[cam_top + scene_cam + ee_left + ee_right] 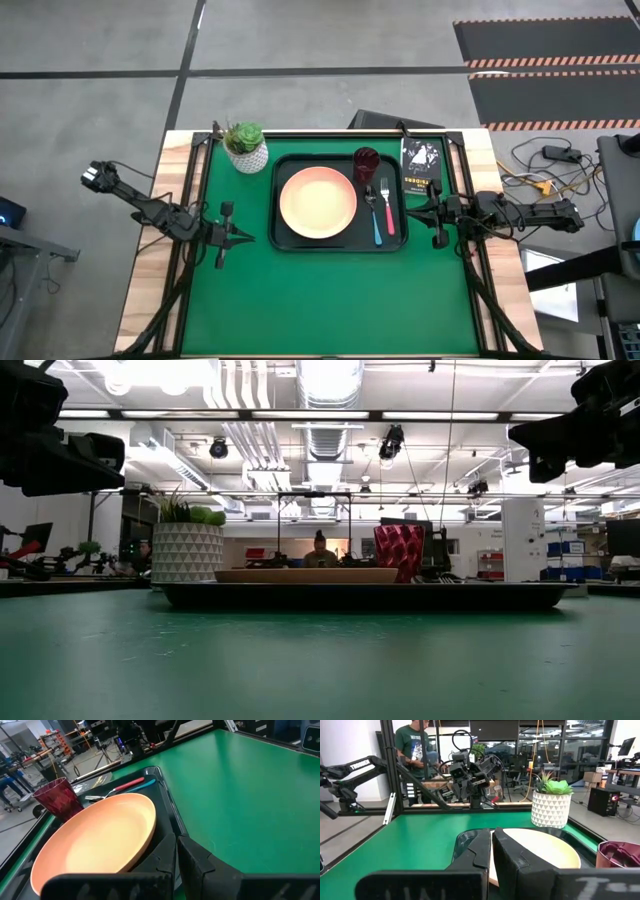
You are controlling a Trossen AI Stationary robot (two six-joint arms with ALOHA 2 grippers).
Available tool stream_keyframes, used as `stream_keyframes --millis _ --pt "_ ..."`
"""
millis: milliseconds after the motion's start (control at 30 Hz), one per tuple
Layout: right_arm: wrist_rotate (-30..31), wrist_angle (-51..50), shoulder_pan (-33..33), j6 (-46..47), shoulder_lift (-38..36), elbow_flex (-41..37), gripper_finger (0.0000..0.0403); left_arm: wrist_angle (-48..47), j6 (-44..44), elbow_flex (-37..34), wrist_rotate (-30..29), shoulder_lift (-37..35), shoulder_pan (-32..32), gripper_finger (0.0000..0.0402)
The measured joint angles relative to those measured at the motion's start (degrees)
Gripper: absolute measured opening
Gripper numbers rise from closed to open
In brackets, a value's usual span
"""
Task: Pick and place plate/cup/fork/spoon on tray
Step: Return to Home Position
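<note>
There is one tray [340, 246]. It is dark and sits in the middle of the green table [330, 300], toward the back. Four things lie in it.

One big pink plate [318, 202] fills the left part of the tray. One small dark red cup [366, 163] stands in the back right corner, just beside the plate. One spoon [377, 226] with a blue handle lies to the right of the plate. One fork [389, 216] with a pink handle lies just beside the spoon, on its right. The two are side by side and point the same way.

There are two arms. The left gripper [245, 237] is over the green table, to the left of the tray and apart from it. Its two fingers [165, 862] are pressed together and hold nothing. The right gripper [412, 210] is just beside the right edge of the tray. Its two fingers [512, 852] are together too, and they hold nothing.

One white pot with a green plant [246, 146] stands off the tray, near its back left corner. One small black booklet [420, 165] lies off the tray, near its back right corner.

One person [412, 745] stands behind the table.
</note>
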Motion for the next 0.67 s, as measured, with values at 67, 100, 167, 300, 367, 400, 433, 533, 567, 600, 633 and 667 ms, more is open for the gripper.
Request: stream_keyframes --millis 67,100,167,300,367,400,433,533,567,600,633,667 --pt "0.0 0.01 0.0 0.0 0.0 0.0 0.0009 -0.02 -0.01 0.0 0.0 0.22 0.0 0.0" --pt "0.0 0.0 0.0 0.0 0.0 0.0 0.0009 -0.02 0.0 0.0 0.0 0.24 0.0 0.0" --pt "0.0 0.01 0.0 0.0 0.0 0.0 0.0009 0.0 0.0 0.0 0.02 0.22 0.0 0.0" --pt "0.0 -0.01 0.0 0.0 0.0 0.0 0.0009 0.0 0.0 0.0 0.0 0.22 0.0 0.0" --pt "0.0 0.01 0.0 0.0 0.0 0.0 0.0009 0.0 0.0 0.0 0.02 0.42 0.0 0.0" --pt "0.0 0.01 0.0 0.0 0.0 0.0 0.0009 -0.02 0.0 0.0 0.0 0.5 0.0 0.0" --pt "0.0 0.0 0.01 0.0 0.0 0.0 0.0009 -0.01 0.0 0.0 0.01 0.59 0.0 0.0" --pt "0.0 -0.01 0.0 0.0 0.0 0.0 0.0009 -0.01 -0.02 0.0 0.0 0.83 0.0 0.0" --pt "0.0 -0.01 0.0 0.0 0.0 0.0 0.0009 0.0 -0.02 0.0 0.0 0.91 0.01 0.0" --pt "0.0 0.01 0.0 0.0 0.0 0.0 0.0009 0.0 0.0 0.0 0.0 1.01 0.0 0.0" --pt "0.01 0.01 0.0 0.0 0.0 0.0 0.0009 -0.02 0.0 0.0 0.0 1.09 0.0 0.0" --pt "0.0 0.01 0.02 0.0 0.0 0.0 0.0009 0.0 0.0 0.0 0.0 1.11 0.0 0.0"
